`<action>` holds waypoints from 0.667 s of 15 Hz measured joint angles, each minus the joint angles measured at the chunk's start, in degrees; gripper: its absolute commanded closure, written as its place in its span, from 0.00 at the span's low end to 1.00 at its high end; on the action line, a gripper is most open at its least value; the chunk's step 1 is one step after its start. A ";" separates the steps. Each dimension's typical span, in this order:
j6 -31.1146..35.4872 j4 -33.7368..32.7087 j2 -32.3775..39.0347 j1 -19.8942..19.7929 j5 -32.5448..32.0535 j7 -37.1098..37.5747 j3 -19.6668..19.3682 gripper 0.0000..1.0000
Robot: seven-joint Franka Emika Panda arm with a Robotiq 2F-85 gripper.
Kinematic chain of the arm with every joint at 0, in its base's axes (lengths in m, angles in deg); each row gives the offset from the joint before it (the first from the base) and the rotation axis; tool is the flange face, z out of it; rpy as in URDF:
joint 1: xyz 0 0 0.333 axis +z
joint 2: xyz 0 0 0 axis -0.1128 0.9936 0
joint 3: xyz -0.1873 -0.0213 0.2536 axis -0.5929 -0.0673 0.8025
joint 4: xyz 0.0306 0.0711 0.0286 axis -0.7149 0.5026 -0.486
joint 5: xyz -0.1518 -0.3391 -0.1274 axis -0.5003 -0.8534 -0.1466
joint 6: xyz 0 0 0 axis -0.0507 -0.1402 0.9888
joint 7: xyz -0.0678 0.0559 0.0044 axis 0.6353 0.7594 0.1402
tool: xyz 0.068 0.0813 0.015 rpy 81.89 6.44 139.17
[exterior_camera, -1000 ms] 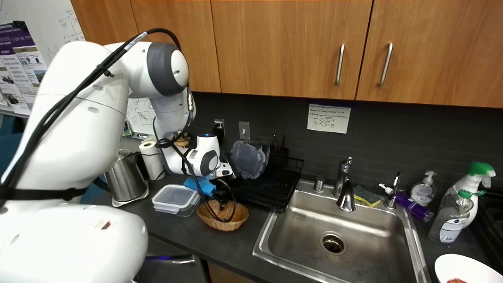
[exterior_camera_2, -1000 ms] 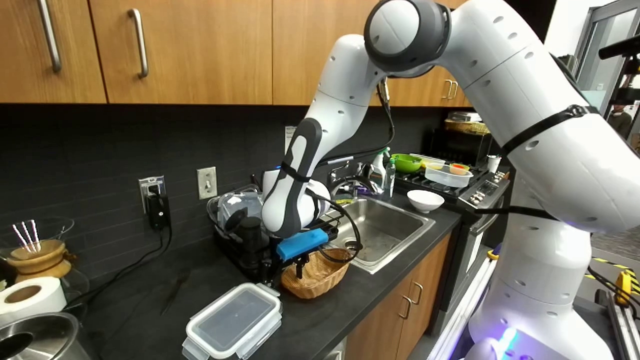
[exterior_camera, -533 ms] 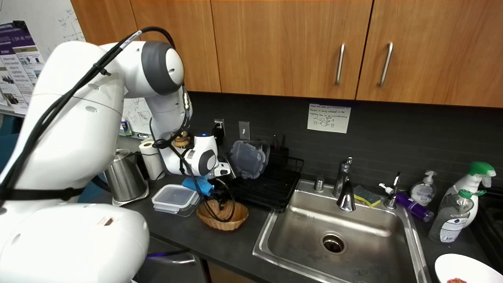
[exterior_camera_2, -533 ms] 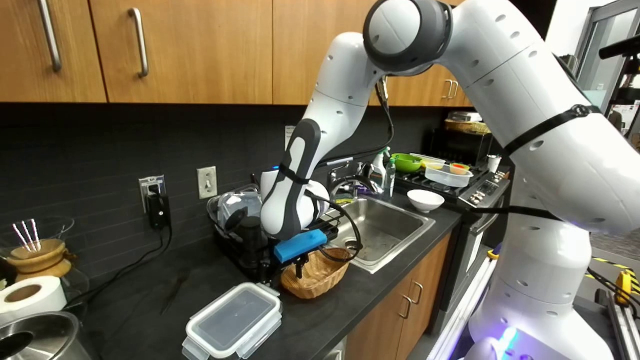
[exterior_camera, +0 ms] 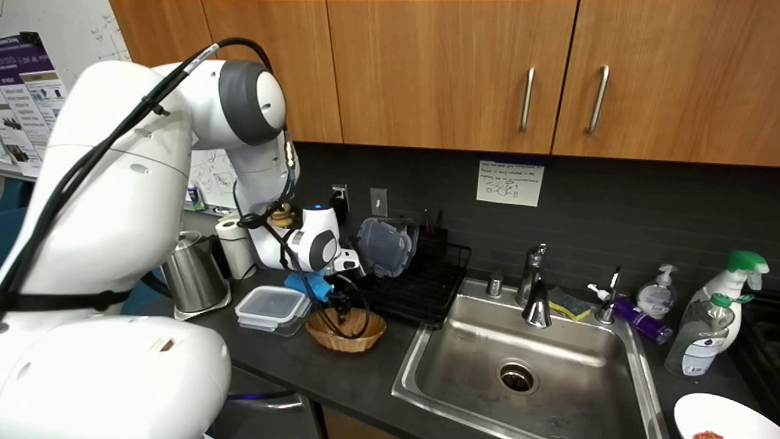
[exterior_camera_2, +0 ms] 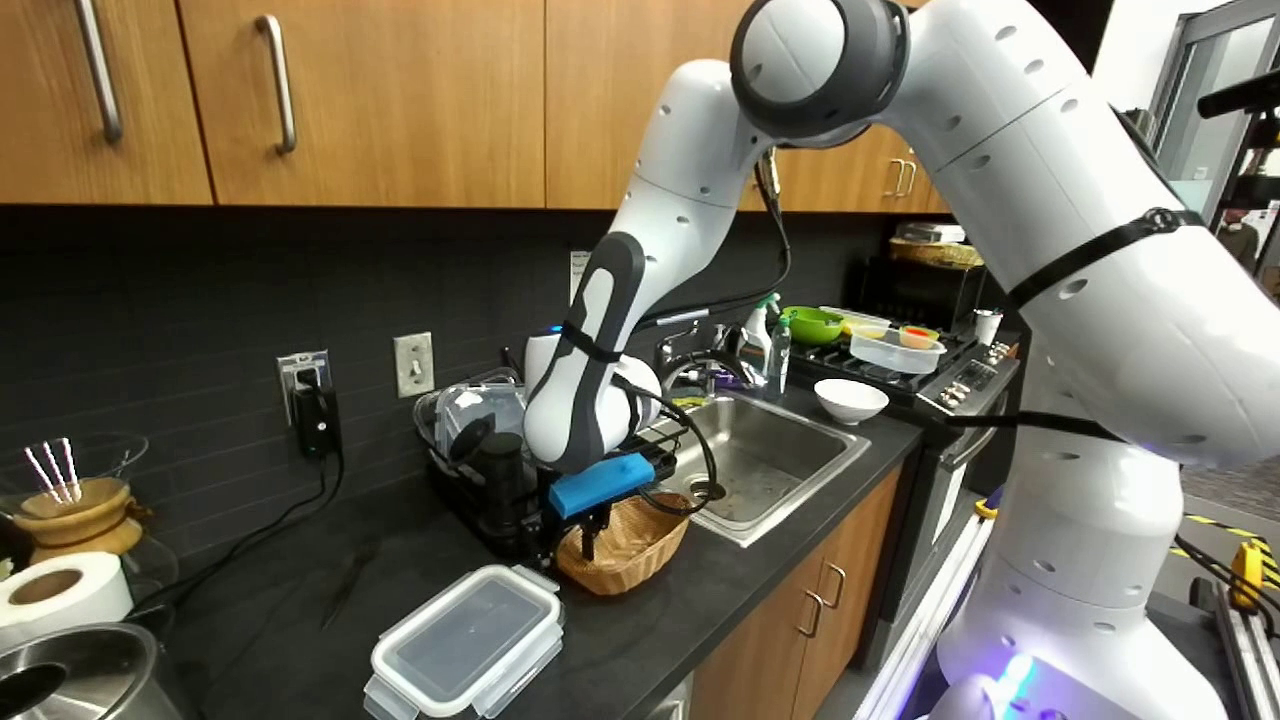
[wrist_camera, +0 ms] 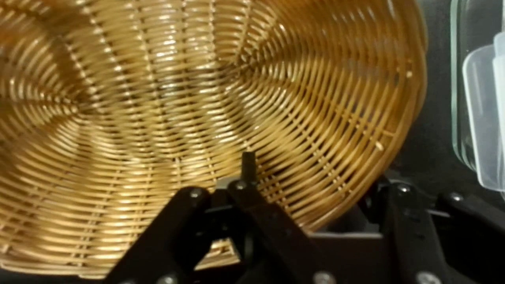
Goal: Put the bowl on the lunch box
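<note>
Bowl [wrist_camera: 189,114] rim between parted fingers [wrist_camera: 248,171]

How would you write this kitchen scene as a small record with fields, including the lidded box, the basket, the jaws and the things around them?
Place: kitchen counter with a sink
Lidded box: rectangular, pale lid on top, on the counter
Basket: woven, light brown, beside the box, not on it
Jaws: standing apart, with the basket's rim between them
Step not yet done: setting the basket on the box
Nearby: black dish rack, steel kettle, paper roll, white bowl by the sink
</note>
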 measured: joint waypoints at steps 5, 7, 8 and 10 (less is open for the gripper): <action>0.33 0.93 -0.83 -0.17 0.01 0.00 0.01 0.82; 0.44 1.54 -1.31 -0.36 0.01 0.00 0.00 0.86; 0.51 1.79 -1.49 -0.45 0.01 0.00 0.02 0.88; 0.82 2.42 -1.92 -0.59 0.01 0.01 0.02 0.94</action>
